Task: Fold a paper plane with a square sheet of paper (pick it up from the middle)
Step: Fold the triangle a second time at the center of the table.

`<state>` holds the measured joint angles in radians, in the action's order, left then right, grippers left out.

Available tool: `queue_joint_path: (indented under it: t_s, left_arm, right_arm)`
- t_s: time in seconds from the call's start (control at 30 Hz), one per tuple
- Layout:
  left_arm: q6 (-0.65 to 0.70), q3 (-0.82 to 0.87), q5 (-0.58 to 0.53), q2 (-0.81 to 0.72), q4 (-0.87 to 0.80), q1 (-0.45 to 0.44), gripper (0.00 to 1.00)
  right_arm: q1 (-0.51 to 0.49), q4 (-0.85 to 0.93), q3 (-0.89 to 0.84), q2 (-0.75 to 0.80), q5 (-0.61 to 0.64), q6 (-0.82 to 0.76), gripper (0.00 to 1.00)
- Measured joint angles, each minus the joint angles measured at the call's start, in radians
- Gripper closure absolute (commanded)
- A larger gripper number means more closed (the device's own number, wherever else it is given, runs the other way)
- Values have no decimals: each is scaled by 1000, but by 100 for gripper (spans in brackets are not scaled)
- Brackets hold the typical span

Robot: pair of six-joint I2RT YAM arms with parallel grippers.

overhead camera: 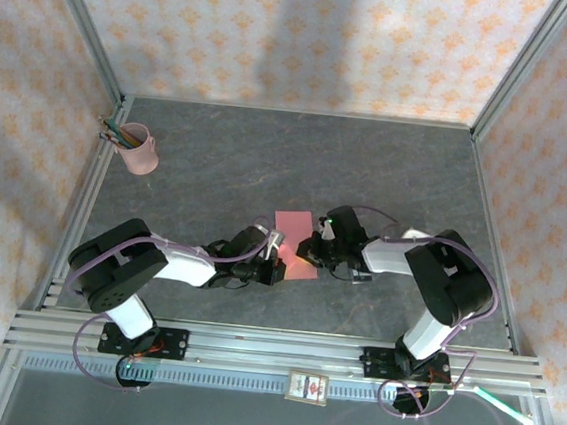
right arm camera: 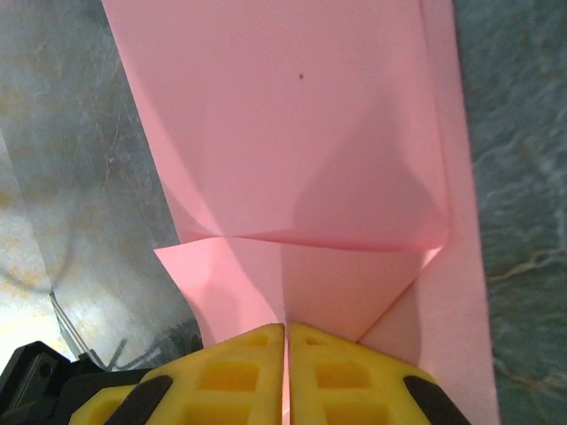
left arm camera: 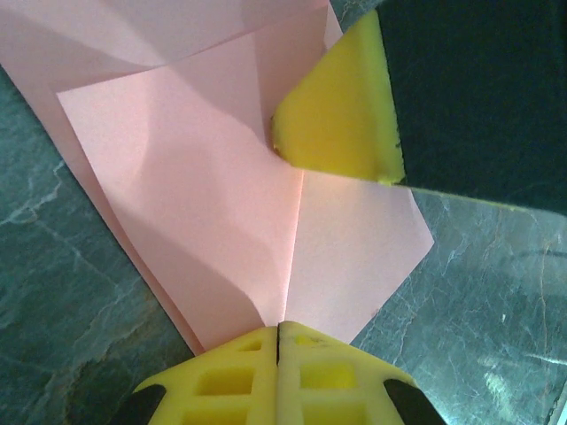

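The salmon-pink square sheet of paper lies creased at mid-table between my two grippers. In the left wrist view the paper shows overlapping flaps, and a centre crease runs straight into my left gripper, which is shut on that ridge. A yellow fingertip of the right gripper sits on the crease's far end. In the right wrist view the paper has a cross fold, and my right gripper is shut with pink paper in the slit. From above, the left gripper and right gripper face each other.
A pink pencil cup stands at the far left corner of the dark stone table. Patterned walls close three sides. An aluminium rail runs along the near edge, with a small white-and-black box on it.
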<state>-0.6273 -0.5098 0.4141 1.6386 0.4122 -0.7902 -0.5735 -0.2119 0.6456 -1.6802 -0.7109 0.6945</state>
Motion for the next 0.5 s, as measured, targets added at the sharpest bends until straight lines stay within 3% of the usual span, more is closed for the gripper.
queue_joint_path:
  t_s: [0.5]
  left_arm:
    - [26, -1, -2, 0, -1, -2, 100]
  right_arm:
    - [99, 41, 36, -25, -31, -48, 90]
